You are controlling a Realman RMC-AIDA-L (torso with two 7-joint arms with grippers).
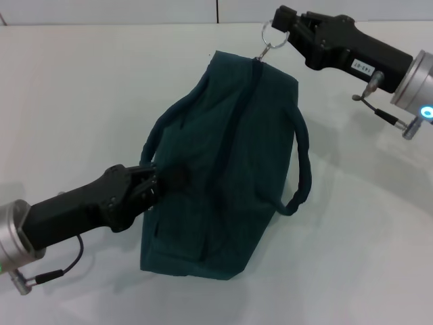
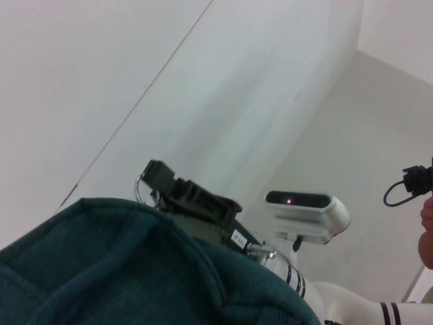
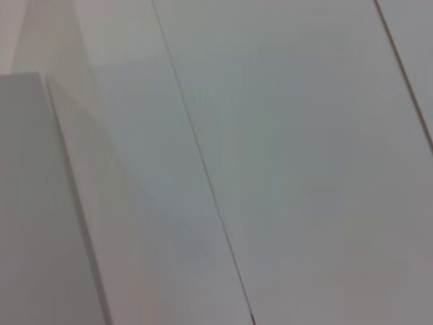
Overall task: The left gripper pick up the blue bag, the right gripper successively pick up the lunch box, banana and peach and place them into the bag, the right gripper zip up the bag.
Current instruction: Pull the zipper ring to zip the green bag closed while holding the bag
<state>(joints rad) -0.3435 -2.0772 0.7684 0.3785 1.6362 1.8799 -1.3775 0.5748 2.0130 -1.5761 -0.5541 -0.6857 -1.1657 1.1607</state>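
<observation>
Head view: I see blue bag (image 1: 223, 169) held above white worktop (image 1: 81, 88), long axis along zip. Right end effector (image 1: 276, 30) at far end, closed on ring zip pull (image 1: 268, 34). Left end effector (image 1: 157, 183) clamps near handle (image 1: 159, 135). Open room beyond far end.
Left wrist view: bag fabric close below, right end effector beyond.
Right wrist view: bare wall only.

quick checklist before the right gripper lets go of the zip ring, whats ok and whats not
1. Right gripper on the ring zip pull: ok, ring sits at its tip.
2. Zip run to the far end of the blue bag: ok.
3. Left gripper holding the bag's near side: ok.
4. Lunch box, banana, peach inside: cannot tell, none visible.
5. Bag resting on the table: no, held up in the air.
</observation>
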